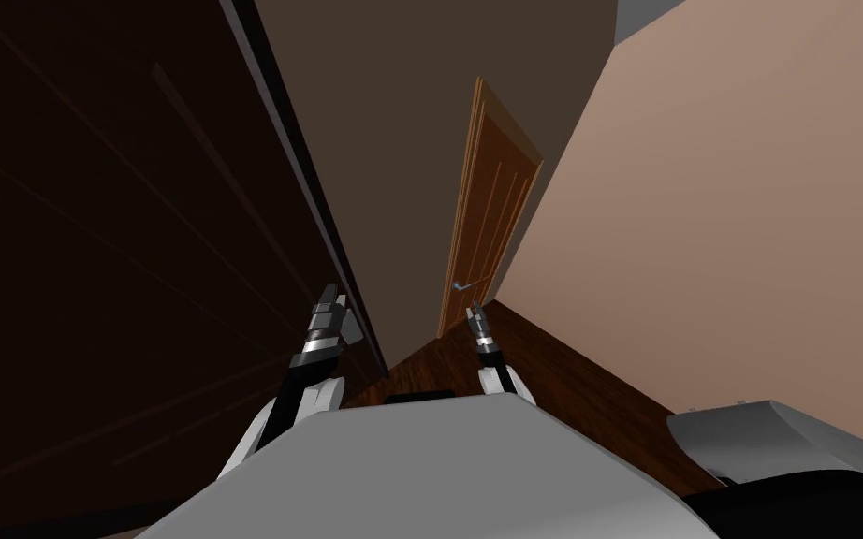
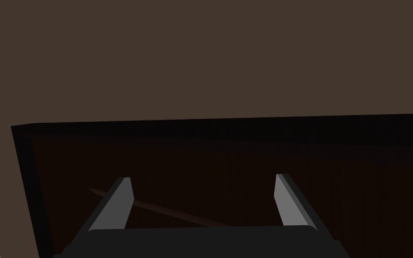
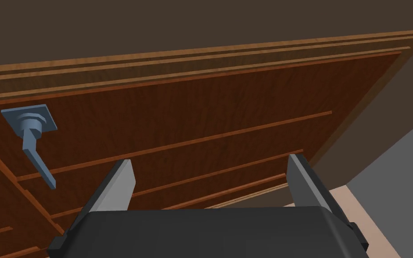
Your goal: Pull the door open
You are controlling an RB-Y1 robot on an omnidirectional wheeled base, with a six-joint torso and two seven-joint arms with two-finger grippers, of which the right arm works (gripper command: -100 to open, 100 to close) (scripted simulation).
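Dark brown panelled surface (image 1: pixel 93 234) left; tan wall (image 1: pixel 748 234) right; dark wood floor (image 1: pixel 589 374) between.

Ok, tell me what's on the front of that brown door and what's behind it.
On the door: a blue-grey lever handle on a square plate, plus thin raised strips. Nothing behind it shows, because the door itself covers that.
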